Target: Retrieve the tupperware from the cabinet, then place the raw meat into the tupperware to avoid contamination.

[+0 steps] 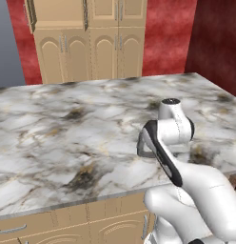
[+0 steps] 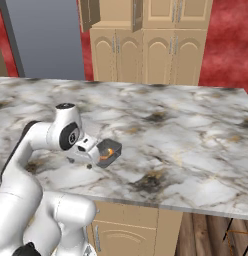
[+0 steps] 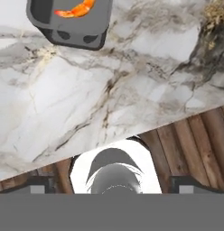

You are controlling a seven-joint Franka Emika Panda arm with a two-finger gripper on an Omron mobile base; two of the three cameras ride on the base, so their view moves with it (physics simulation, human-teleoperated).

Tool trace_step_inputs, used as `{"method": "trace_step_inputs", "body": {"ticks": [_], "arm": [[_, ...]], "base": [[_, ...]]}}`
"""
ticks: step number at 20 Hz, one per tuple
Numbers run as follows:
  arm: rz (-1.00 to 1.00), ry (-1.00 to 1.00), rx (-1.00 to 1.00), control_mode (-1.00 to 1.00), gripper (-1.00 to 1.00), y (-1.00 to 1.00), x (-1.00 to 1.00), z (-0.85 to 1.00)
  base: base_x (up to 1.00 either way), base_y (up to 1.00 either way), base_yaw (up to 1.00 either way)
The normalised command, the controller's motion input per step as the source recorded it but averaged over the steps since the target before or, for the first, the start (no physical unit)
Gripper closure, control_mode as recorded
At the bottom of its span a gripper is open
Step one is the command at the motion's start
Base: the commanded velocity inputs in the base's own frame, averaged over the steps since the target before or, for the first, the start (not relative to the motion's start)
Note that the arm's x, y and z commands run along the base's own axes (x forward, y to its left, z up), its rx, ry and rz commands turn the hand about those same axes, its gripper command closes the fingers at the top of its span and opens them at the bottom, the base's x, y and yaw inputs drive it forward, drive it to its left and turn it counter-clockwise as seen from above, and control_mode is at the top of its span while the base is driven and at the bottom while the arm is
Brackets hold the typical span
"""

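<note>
My gripper (image 3: pixel 112 185) hangs empty with its jaws spread wide, the two dark fingertips (image 3: pixel 39 184) standing far apart at 7 and 5 o'clock along the bottom of the hand view. Up at 11 o'clock in that view sits the tupperware (image 3: pixel 71 27), a dark grey open tub resting on the marble counter (image 3: pixel 109 94), and the raw meat (image 3: pixel 75 9), a small orange curl, lies inside it. From the right base view the tupperware (image 2: pixel 108 152) sits just beside my hand, at about 3 o'clock from my wrist, near the front edge of the marble counter (image 2: pixel 171 130), with the orange raw meat (image 2: pixel 110 151) showing in its open top. Nothing is between my fingers. The cabinet (image 2: pixel 146 45) stands at 12 o'clock beyond the counter against the red wall (image 2: pixel 226 45), two upper doors (image 2: pixel 88 15) swung open. In the left base view the cabinet (image 1: pixel 89 43) is at 11 o'clock and my own arm hides the tub.
</note>
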Motion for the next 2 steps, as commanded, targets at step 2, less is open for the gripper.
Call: {"method": "trace_step_inputs", "body": {"ticks": [2], "arm": [[0.02, -0.07, 0.0, -1.0, -1.0, 0.48, -0.33, 0.0]], "base": [[0.0, 0.0, 0.0]]}}
